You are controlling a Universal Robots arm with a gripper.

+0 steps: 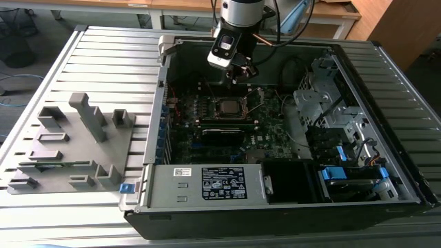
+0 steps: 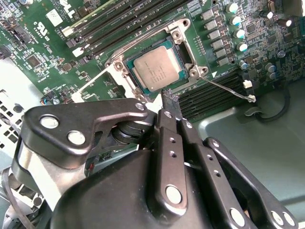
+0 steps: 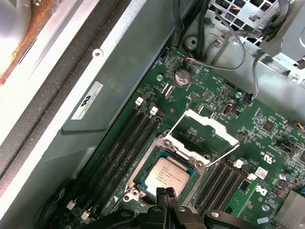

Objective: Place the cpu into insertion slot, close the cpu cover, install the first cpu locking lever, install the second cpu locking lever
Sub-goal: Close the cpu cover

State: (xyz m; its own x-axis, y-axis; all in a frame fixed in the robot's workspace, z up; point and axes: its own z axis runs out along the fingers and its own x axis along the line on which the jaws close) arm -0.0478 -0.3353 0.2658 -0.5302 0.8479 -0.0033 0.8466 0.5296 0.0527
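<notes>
Exterior view: open computer case, gripper poised over the motherboard.
Its fingers are pressed together, holding nothing, close over the cpu seated in the insertion slot; the cpu cover stands raised.

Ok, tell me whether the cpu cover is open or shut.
Open: the cpu cover stands raised off the insertion slot, the cpu lying bare inside.
</notes>
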